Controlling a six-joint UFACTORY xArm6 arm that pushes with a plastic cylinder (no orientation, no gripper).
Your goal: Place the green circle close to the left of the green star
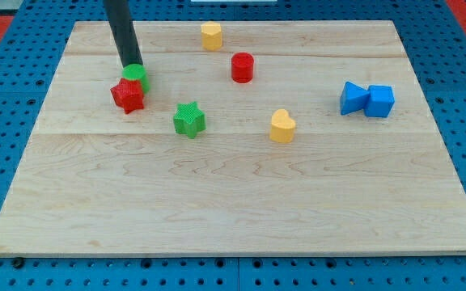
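Note:
The green circle (137, 76) sits near the board's upper left, touching the red star (127, 95) just below it. My tip (130, 65) rests at the circle's upper-left edge, the rod rising to the view's top. The green star (188, 119) lies to the lower right of the circle, apart from it by about a block's width.
A yellow hexagon (211, 35) is near the top edge, a red cylinder (242, 67) right of centre top, a yellow heart (281, 126) mid-board. A blue triangle (350, 98) and blue cube (380, 101) touch at the right. The wooden board (233, 202) lies on blue pegboard.

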